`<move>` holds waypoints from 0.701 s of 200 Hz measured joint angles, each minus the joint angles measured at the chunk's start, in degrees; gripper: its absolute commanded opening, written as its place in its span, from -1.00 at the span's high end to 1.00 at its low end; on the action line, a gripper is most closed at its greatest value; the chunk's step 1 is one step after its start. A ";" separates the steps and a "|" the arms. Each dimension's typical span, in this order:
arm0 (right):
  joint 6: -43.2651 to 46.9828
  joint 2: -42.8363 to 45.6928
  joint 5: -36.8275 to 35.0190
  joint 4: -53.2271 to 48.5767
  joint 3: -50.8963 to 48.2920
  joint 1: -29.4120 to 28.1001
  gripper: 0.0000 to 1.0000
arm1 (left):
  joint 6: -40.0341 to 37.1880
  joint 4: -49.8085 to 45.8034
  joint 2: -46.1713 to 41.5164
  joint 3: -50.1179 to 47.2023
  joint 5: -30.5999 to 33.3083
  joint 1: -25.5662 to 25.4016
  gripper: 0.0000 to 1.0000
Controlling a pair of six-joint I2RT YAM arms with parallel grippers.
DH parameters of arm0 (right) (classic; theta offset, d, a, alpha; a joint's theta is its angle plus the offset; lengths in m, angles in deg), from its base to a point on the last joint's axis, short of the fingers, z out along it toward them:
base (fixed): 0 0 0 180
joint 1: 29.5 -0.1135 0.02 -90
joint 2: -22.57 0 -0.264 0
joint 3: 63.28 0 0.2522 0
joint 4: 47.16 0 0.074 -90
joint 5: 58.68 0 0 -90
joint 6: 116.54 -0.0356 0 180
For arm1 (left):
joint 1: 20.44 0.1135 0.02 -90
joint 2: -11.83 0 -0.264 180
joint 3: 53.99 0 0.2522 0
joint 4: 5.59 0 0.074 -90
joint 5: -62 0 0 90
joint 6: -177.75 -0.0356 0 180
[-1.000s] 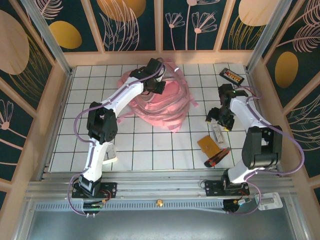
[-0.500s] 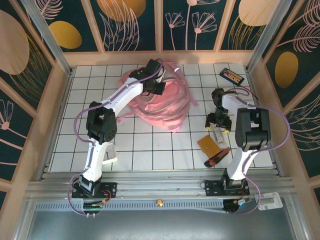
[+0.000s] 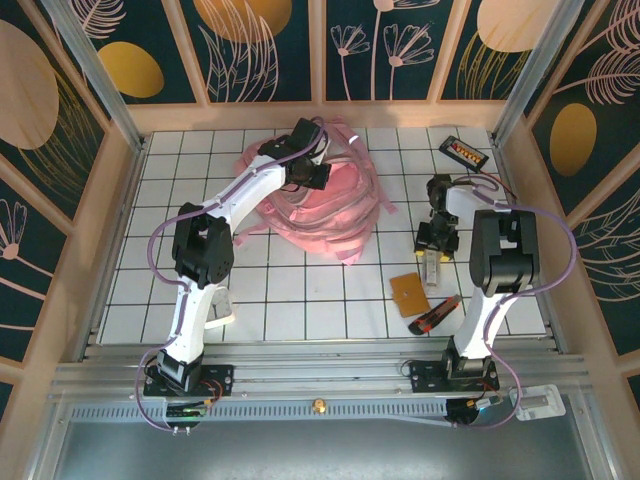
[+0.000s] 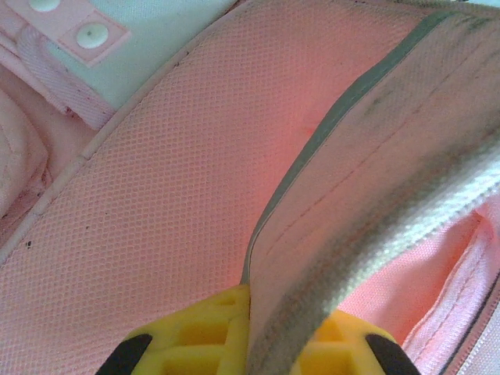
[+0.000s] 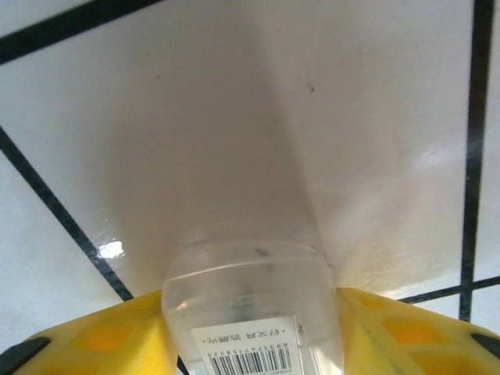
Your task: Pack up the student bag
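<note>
Nearest, at the lower right of the top view, a red-and-black tool (image 3: 433, 318) and a tan card (image 3: 410, 291) are seen lying on the tiled table (image 3: 300, 290). Just above them, the right hand (image 3: 433, 256) is lowered over a clear tube (image 3: 432, 268). In the right wrist view the barcoded tube is framed closely by the yellow fingers (image 5: 101, 336), but whether it is truly pinched cannot be told.

Further back, at upper centre, the student bag (image 3: 335, 215) is found slumped in a pink heap. The left hand (image 3: 312, 176) is pressed together on a pale, grey-edged strip (image 4: 367, 187) of it, with pink mesh cloth beside.

The bag is judged soft, floppy and light while unfilled, so it can be expected to sag wherever it is not held. Its pockets would likely slip. A stitched strap or the bound edge of the opening is judged the surer hold, lifted so the mouth is kept wide.

Farthest, at upper right, a black case (image 3: 463, 151) is seen.
</note>
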 measured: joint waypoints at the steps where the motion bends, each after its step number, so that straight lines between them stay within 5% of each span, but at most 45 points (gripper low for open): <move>1: 0.02 0.00 0.00 0.00 0.02 0.04 0.07 | 0.00 0.00 0.00 0.00 0.00 0.02 1.00; 31: -0.42 -0.07 0.61 0.52 1.03 1.88 0.37 | 0.17 0.00 0.00 0.00 -0.46 0.11 1.00; 86: -1.31 -0.17 3.91 1.29 7.48 5.33 0.39 | 1.70 -0.76 0.02 1.36 -1.51 0.31 1.00; 140: -8.44 1.62 18.34 3.76 13.73 6.03 0.40 | 3.76 -2.58 0.37 4.87 -3.91 0.63 1.00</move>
